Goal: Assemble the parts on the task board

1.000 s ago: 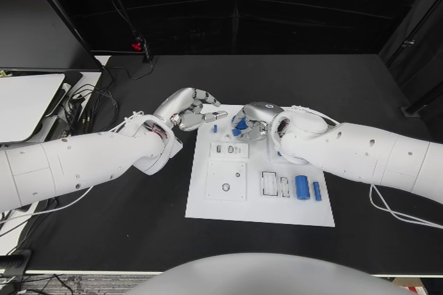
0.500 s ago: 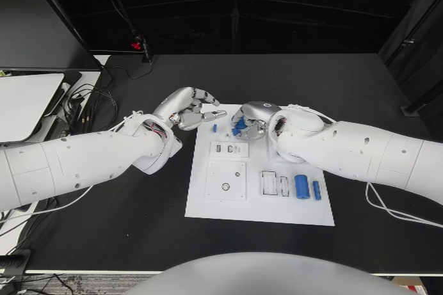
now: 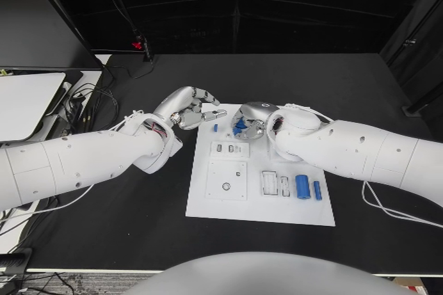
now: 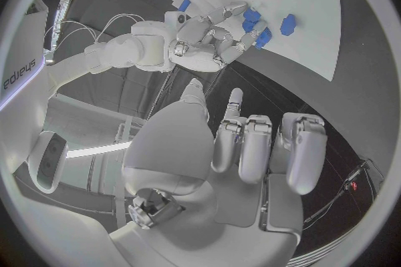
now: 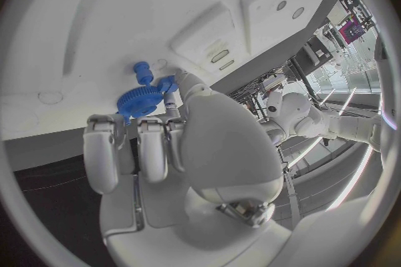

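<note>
The task board (image 3: 257, 208) lies in the middle of the black table (image 3: 369, 90), unmoved since a second ago. The right hand (image 3: 248, 128) has edged slightly toward the left hand over the board's far end, its fingers still clamped on a blue gear (image 5: 136, 100) (toothed rim plain in the right wrist view). The left hand (image 3: 189, 107) stays at the board's far left corner, fingers curled in, nothing held. Two blue cylinders (image 3: 302, 187) remain lying near the board's right edge.
</note>
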